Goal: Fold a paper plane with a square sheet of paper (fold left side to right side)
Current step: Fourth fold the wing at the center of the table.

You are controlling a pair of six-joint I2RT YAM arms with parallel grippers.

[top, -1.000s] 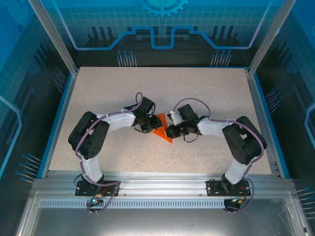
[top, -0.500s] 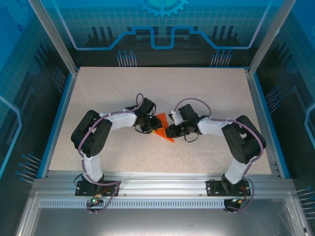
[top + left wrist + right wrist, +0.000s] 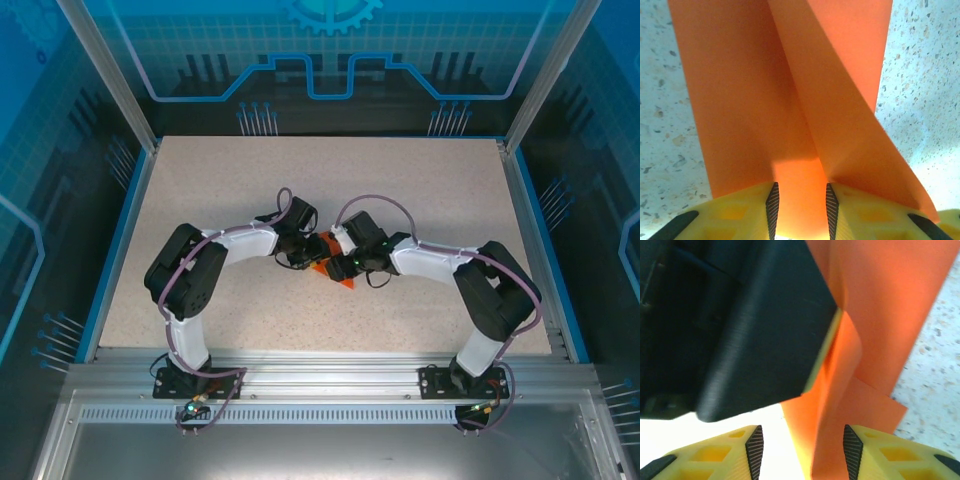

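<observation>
The square sheet of paper (image 3: 790, 100), one flap raised, lies mid-desk (image 3: 200, 190). The right gripper (image 3: 800, 445) has just let go and moved in, its jaws now parted astride the flap. The left gripper (image 3: 800, 200) stays narrow, seemingly pinning the sheet. We judge the crease unset.

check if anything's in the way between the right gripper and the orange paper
nothing visible: the orange paper sits right between the open fingers of the right gripper. the left gripper is close beside it, over the same sheet
</observation>
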